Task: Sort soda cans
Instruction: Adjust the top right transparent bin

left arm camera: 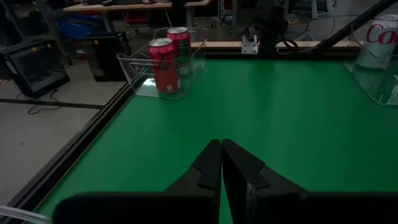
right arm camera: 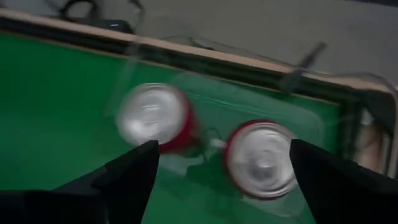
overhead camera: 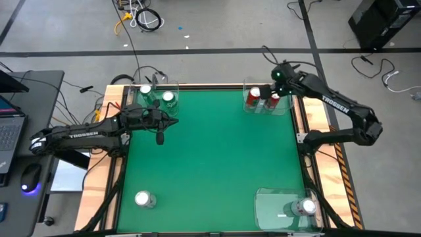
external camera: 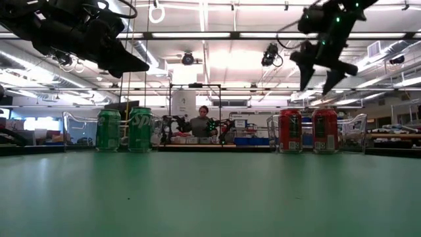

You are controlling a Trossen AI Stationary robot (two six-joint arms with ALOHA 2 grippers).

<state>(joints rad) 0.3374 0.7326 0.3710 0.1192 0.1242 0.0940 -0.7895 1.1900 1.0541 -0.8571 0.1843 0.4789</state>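
Right gripper (overhead camera: 281,74) is hanging above the far right corner of the tabletop (overhead camera: 210,158), fingers spread wide and holding nothing. Directly beneath it, in the right wrist view, two red cans (right arm camera: 261,158) are standing side by side inside a clear tray (overhead camera: 245,92); from above the pair (overhead camera: 253,97) shows tucked against the far edge, and in the low view (external camera: 290,131) both are sitting upright with the gripper (external camera: 322,74) well above them.

Left gripper (overhead camera: 172,121) is hovering over the far left part of the green surface, fingers pressed together and empty; its own wrist view shows the closed tips (left arm camera: 221,149) pointing across the tabletop toward the red pair. Just beyond it, two green cans (overhead camera: 168,99) are standing upright in another clear tray (overhead camera: 176,85) at the far left corner, seen side by side in the low view (external camera: 108,130).

One silver can (overhead camera: 144,199) is standing alone near the front left corner. Another silver can (overhead camera: 306,207) is sitting inside a third clear tray (overhead camera: 266,204) at the front right.
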